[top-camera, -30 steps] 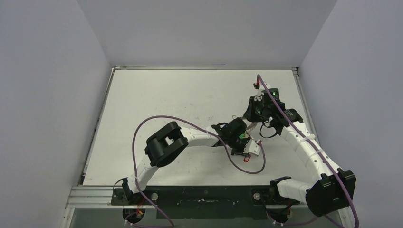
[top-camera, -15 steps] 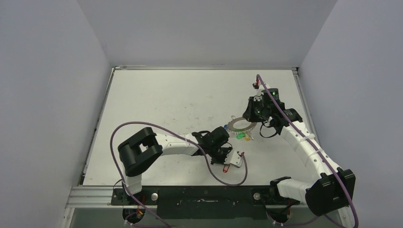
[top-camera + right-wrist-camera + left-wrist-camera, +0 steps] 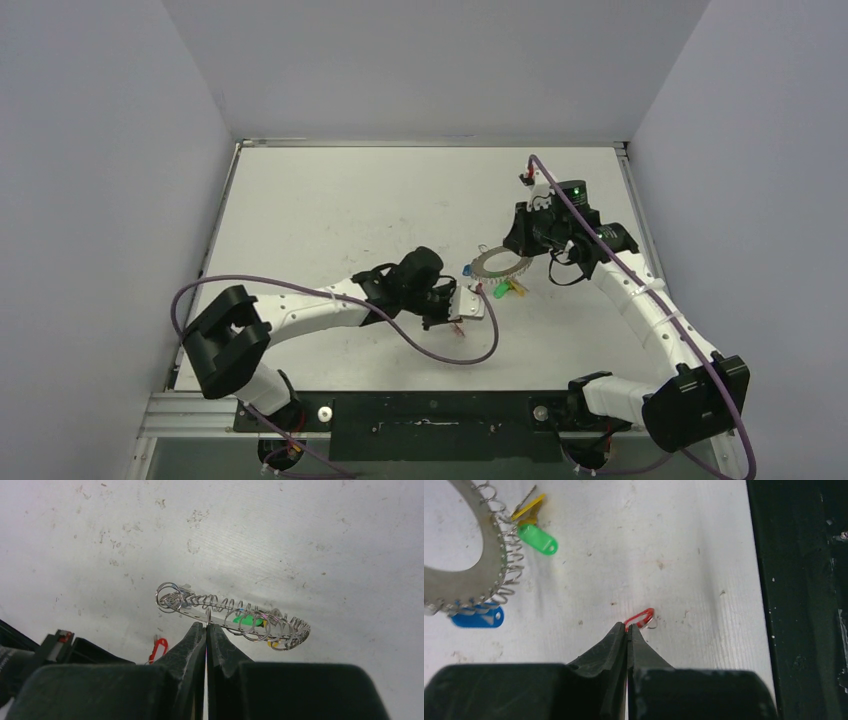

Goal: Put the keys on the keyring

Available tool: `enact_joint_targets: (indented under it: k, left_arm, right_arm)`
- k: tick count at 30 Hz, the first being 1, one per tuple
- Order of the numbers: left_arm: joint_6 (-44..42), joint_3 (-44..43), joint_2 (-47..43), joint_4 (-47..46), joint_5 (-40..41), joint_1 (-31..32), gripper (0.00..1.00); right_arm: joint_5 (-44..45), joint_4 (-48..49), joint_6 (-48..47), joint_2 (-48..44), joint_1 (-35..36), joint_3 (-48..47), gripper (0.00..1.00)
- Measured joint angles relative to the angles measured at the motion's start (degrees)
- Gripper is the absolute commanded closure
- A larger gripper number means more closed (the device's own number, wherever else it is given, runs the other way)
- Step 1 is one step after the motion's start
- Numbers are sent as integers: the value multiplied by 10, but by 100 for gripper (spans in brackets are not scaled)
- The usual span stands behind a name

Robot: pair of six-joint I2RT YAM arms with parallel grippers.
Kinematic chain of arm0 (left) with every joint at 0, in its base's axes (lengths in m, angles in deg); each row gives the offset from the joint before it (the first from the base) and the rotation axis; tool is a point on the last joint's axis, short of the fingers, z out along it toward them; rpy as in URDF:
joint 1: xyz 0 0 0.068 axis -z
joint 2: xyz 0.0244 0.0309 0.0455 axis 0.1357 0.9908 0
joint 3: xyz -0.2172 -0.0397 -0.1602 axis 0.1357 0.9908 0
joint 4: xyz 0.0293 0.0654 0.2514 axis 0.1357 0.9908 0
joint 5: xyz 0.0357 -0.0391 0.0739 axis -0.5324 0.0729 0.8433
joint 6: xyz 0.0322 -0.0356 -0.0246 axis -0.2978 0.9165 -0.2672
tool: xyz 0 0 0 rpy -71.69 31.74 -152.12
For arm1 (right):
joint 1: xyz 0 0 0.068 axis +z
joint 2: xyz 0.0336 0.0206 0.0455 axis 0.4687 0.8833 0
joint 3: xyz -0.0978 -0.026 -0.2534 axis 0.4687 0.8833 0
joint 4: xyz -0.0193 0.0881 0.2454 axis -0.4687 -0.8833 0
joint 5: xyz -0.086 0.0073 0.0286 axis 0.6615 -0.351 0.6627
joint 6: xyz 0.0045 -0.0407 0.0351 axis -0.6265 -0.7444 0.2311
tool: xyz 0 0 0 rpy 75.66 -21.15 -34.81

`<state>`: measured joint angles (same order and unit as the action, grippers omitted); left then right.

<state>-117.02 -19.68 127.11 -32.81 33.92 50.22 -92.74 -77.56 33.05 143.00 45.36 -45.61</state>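
Note:
The keyring (image 3: 500,263) is a flat grey ring edged with wire loops, held up above the table. My right gripper (image 3: 206,625) is shut on a wire loop at the keyring's (image 3: 225,611) far edge. The blue-tagged key (image 3: 477,618) sits at the keyring's (image 3: 489,535) rim, among its loops. My left gripper (image 3: 627,628) is shut on the red-tagged key (image 3: 640,619); only the red tag's end and a small wire ring show past the tips. In the top view the left gripper (image 3: 462,308) is just left of and nearer than the keyring, with the red tag (image 3: 457,325) beneath it.
A green tag (image 3: 538,539) and a yellow tag (image 3: 528,509) are beside the keyring's loops. The black front rail (image 3: 799,605) runs along the table's near edge. A purple cable (image 3: 470,355) loops over the table near the left gripper.
My left arm has swung left and back, carrying the red-tagged key away from over the keyring, which is now uncovered. The right arm has hardly moved.

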Motion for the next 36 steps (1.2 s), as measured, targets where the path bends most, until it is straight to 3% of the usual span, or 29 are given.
enact_joint_targets:
  k: [10,13,14,19,24,32,36]
  left_arm:
    - [85,89,-197,-3,12,-88,100]
    - [97,104,-236,-6,12,-93,73]
    - [101,106,-238,-7,12,-92,68]
    - [113,114,-203,-35,3,-90,62]
    - [67,134,-141,-67,-22,-62,60]
    - [-96,122,-40,-75,-87,-15,59]
    - [-187,68,14,-22,-112,-13,59]
  right_arm:
    - [-50,-34,-104,0,42,-40,100]
    - [-58,-40,-118,1,54,-47,100]
    - [-58,-41,-120,3,57,-47,100]
    - [-50,-46,-119,13,59,-47,100]
    - [-32,-49,-119,13,58,-47,100]
    - [-15,-54,-112,13,47,-36,100]
    - [-11,-57,-112,13,43,-30,100]
